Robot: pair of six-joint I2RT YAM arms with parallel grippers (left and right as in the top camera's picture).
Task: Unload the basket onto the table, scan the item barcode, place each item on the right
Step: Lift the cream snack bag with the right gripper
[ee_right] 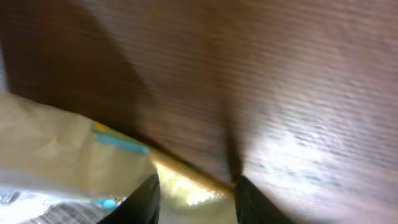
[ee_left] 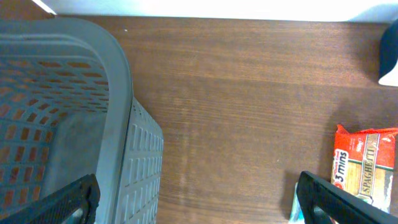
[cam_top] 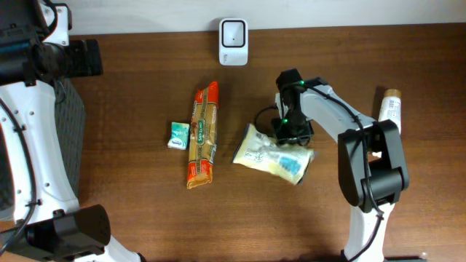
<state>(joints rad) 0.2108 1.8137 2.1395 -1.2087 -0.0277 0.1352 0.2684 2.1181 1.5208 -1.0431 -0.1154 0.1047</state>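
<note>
Overhead: right gripper (cam_top: 291, 129) at the top edge of the pale bag (cam_top: 271, 155), which lies flat on the table (cam_top: 145, 211) apart from the scanner (cam_top: 233, 33); too blurred to tell if it's pinching. The left gripper (ee_left: 196, 202) is spread wide, empty, near the basket (ee_left: 62, 112). Probably the bag-pickup stage; next needs a firm pinch and the barcode turned to the scanner. One each: bag, scanner, spaghetti pack (cam_top: 203, 135), green packet (cam_top: 178, 135), bottle (cam_top: 391, 108), basket.

on the table (cam_top: 131, 65): scanner (cam_top: 233, 42) at the far edge, in the middle. nearer, in a row from left to right: packet (cam_top: 178, 135), just beside spaghetti (cam_top: 203, 135) laid lengthwise front to back, then bag (cam_top: 273, 154), near the spaghetti but apart from it. basket (cam_top: 70, 124) at the far left, well apart from the packet. bottle (cam_top: 392, 108) at the far right, well apart from the bag, lengthwise front to back.
</note>
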